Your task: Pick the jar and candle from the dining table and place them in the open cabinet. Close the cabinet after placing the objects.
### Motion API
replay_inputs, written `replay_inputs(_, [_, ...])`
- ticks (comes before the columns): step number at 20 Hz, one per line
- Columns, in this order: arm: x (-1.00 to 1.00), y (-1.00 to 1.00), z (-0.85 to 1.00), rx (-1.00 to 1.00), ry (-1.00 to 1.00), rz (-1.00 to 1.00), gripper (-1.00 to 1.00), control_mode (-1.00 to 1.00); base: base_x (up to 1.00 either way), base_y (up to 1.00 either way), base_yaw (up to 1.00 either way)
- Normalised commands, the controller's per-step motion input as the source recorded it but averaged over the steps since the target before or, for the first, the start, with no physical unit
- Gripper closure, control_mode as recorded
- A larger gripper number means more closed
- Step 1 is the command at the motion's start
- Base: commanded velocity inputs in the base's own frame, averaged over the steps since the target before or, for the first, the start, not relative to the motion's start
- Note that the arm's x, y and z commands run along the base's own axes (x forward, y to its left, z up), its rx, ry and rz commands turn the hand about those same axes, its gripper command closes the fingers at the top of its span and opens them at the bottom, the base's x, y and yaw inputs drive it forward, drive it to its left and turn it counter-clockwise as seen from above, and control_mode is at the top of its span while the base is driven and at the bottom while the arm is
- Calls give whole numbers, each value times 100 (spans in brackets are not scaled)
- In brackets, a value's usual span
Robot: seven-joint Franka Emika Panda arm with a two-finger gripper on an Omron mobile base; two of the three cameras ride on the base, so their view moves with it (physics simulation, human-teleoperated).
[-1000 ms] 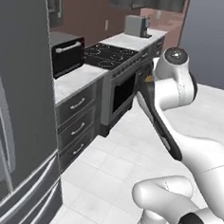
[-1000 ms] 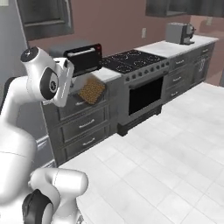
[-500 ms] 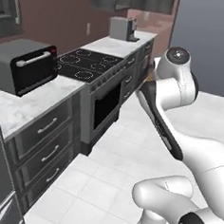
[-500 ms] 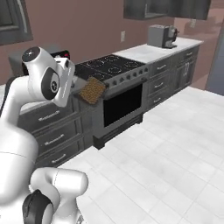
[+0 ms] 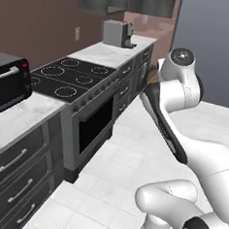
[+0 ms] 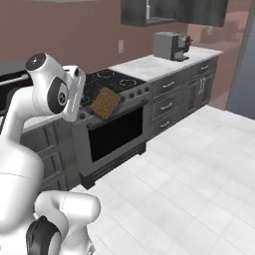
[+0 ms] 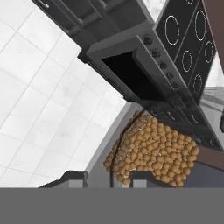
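Note:
My gripper [image 6: 93,103] is shut on the jar [image 6: 106,103], which it holds out in front of the arm at about stove height. In the hand view the jar [image 7: 151,151] sits just beyond the two dark fingertips [image 7: 73,176], its tan-brown grainy contents pressed against the glass. The gripper [image 7: 108,176] points down toward the oven front and the floor. The candle and the dining table are out of view.
A dark stove [image 5: 73,79] with an oven [image 6: 117,134] stands in a marble counter over dark drawers [image 6: 167,105]. A coffee machine [image 6: 169,46] is on the counter's far end, a toaster oven [image 5: 4,86] on the near end. Dark upper cabinets [image 6: 149,11] hang above. White tiled floor [image 6: 199,169] lies to the right.
The whole scene has shifted as the base drives along the counter, so the stove and coffee machine now look nearer. The arm's pose is unchanged and the jar stays in the gripper.

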Motion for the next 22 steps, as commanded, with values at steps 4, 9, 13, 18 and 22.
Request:
replay_inputs(4, [0,0,0,0,0,0,100,100,100,-46,9])
replay_inputs(9, [0,0,0,0,0,0,100,100,100,-43,14])
replay_inputs(13, [0,0,0,0,0,0,100,100,100,-41,18])
replay_inputs(18, [0,0,0,0,0,0,100,100,100,-47,21])
replay_inputs(22, [0,0,0,0,0,0,100,100,100,-47,26])
